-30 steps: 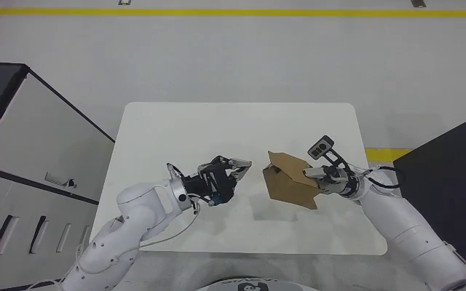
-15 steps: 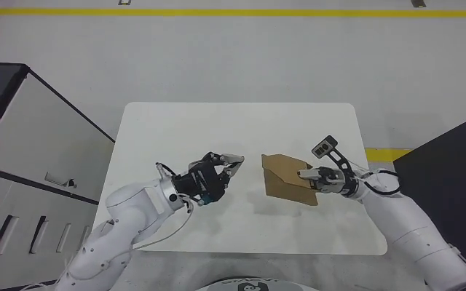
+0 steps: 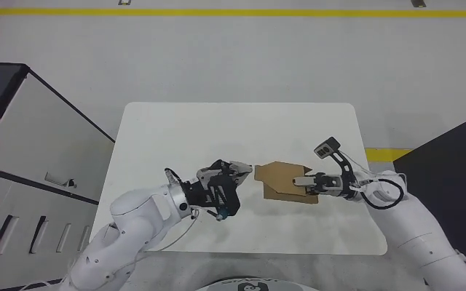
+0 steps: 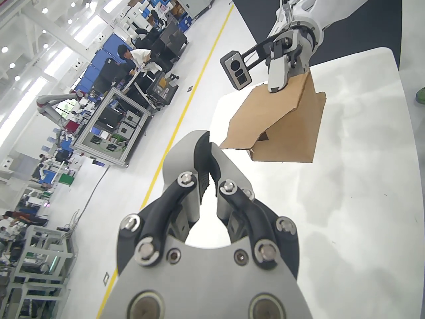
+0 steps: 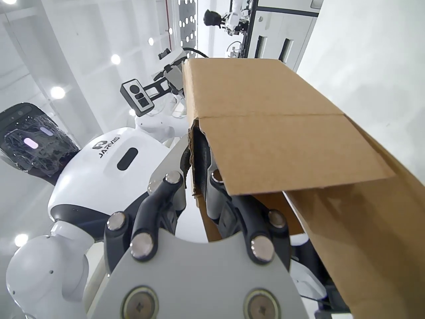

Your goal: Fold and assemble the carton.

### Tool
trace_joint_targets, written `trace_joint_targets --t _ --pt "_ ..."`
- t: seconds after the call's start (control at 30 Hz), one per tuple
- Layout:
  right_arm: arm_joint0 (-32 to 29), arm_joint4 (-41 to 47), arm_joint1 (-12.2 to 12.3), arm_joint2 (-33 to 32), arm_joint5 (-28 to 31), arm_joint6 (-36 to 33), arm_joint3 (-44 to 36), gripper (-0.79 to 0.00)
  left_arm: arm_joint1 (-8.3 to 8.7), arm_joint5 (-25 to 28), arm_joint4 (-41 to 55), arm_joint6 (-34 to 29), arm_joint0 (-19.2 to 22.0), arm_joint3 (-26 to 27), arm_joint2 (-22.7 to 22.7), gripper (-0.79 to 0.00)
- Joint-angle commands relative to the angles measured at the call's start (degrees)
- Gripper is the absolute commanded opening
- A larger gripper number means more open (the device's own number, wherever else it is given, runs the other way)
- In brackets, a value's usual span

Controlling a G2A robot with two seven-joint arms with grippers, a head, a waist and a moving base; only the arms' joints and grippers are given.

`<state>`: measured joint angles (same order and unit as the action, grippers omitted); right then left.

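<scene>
Brown cardboard carton on the right half of the white worktop, partly folded, tilted, lower edge seemingly down on the surface. One flat flap stretched out toward the middle of the worktop, a shorter flap hanging beneath it. Clamped at its right-hand end by the right gripper: fingers closed on a single cardboard wall, one on each face, right at its torn edge. Just above that wrist, a small black camera on a bracket. On the opposite side, the left gripper, raised off the worktop, fingers pressed together with nothing between them, tips just beside the corner of the outstretched flap; contact not possible to tell. Farther out, a grey cabinet off the left edge of the worktop, a dark panel off the right, and a yellow line across the floor beyond.
</scene>
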<state>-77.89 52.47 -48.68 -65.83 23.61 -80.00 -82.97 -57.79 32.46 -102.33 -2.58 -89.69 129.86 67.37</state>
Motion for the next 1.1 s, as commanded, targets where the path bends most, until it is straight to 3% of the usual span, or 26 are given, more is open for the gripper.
trace_joint_targets --t 0.0,0.4,0.7,1.07 --pt "-0.4 -0.5 0.0 -0.5 0.6 -0.1 -0.6 -0.785 -0.09 0.0 0.0 -1.0 0.4 -0.1 -0.4 -0.785" --pt "-2.5 -1.1 -0.2 -3.2 0.8 0.1 -3.4 -0.785 -0.20 1.6 -0.1 -2.6 1.2 -0.4 -1.7 -0.785" --pt "-2.4 -3.9 -0.6 -3.1 -0.2 1.7 -2.1 -0.785 0.05 0.9 0.0 -1.0 -0.4 1.7 0.1 -0.785" --pt "-2.7 -5.7 -1.0 -3.8 1.4 2.1 -2.9 -0.785 -0.40 2.4 -2.2 -2.2 1.9 -0.4 -4.7 -0.785"
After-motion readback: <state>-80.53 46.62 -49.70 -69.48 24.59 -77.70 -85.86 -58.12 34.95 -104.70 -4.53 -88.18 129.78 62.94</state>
